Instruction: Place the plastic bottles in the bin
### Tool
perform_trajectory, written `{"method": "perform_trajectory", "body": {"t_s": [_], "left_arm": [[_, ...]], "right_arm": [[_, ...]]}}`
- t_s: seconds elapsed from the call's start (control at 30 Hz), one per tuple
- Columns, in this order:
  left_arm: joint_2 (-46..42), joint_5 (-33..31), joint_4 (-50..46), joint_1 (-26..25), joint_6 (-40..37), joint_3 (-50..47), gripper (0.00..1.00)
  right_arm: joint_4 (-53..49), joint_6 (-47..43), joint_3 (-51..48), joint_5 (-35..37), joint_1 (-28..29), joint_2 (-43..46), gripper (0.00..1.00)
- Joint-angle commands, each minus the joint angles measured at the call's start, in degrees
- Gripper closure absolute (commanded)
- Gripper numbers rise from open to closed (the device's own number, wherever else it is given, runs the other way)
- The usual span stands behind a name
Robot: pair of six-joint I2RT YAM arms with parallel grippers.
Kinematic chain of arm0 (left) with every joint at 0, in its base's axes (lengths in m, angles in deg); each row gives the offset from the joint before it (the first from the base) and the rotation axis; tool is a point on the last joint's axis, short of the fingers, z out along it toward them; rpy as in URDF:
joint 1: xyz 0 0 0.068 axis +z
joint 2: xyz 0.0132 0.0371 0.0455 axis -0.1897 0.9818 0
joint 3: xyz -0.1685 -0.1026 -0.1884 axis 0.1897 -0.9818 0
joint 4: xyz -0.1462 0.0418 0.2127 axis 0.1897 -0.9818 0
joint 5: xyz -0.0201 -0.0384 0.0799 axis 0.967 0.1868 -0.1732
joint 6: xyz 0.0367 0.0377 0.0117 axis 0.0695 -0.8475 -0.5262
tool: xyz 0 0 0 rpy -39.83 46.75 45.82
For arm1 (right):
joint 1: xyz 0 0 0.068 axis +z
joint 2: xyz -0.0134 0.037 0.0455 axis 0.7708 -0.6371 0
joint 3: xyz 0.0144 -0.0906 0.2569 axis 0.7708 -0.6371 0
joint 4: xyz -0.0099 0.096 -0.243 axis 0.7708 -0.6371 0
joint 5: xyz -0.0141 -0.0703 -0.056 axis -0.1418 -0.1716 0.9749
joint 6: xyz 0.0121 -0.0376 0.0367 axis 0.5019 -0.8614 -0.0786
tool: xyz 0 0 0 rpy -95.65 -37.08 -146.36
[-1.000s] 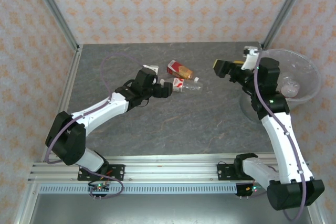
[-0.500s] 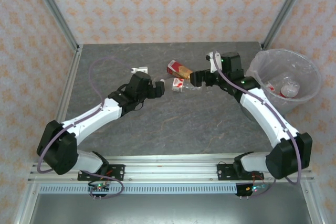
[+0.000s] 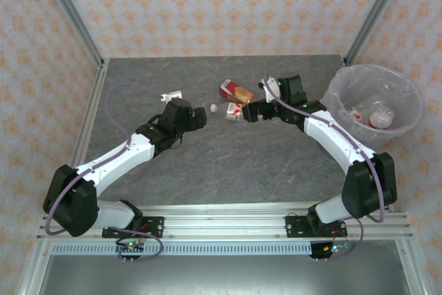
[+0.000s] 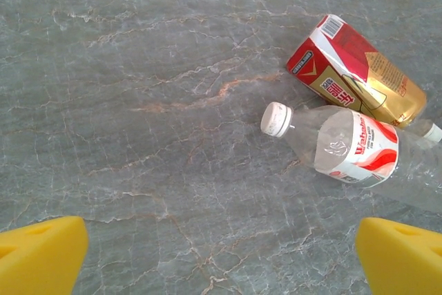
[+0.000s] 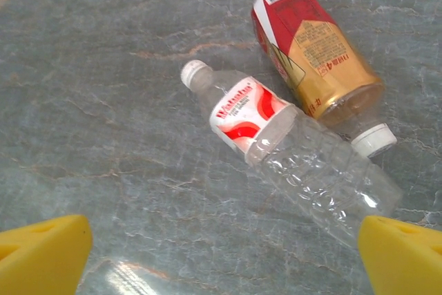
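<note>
Clearing bottles: two left to go

The bin (image 3: 417, 101) at right holds several bottles (image 3: 378, 112). A red-white-labelled bottle (image 5: 248, 119) and a copper-brown bottle (image 5: 311, 67) lie touching on the counter (image 3: 207, 164). My left gripper (image 4: 221, 257) and right gripper (image 5: 221, 257) hover spread, empty, flanking them.

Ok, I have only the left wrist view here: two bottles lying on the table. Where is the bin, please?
Observer: The bin stands at the right edge of the table, toward the back, well away from both. A few bottles lie inside it.
Operator: And where is the right arm?
Observer: The right fingers are open, close beside the bottle with the red-and-white label, opposite the left fingers.
Operator: My picture cuts off that bottle. Is its far end free?
Observer: Yes. The right wrist view shows it whole, and nothing covers its base. Its side lies against the gold-label bottle.
</note>
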Motion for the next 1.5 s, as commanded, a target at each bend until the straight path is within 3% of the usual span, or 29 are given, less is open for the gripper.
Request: {"method": "perform_trajectory", "body": {"t_s": [0.0, 0.23, 0.4, 0.73, 1.47], "left_arm": [[-0.72, 0.01, -2.74, 0.84, 1.94, 0.48, 0.0], [8.6, 2.99, -13.01, 0.84, 9.8, 7.7, 0.0], [12.0, 5.44, -13.65, 0.84, 11.98, 8.95, 0.0], [13.44, 5.18, -15.44, 0.82, 12.97, 9.31, 0.0], [17.16, 7.32, -15.19, 0.84, 13.03, 10.72, 0.0]], "right_arm": [[3.25, -2.17, -0.5, 6.31, 0.38, -3.34, 0.01], [-4.28, -9.85, 4.3, 10.18, 0.38, -10.46, 0.01], [-5.49, -13.12, 7.66, 9.85, 0.38, -15.28, 0.01], [-17.46, -22.33, 20.26, 16.45, 0.38, -26.07, 0.01], [-18.11, -23.25, 16.9, 12.79, 3.61, -26.7, 0.01]]}}
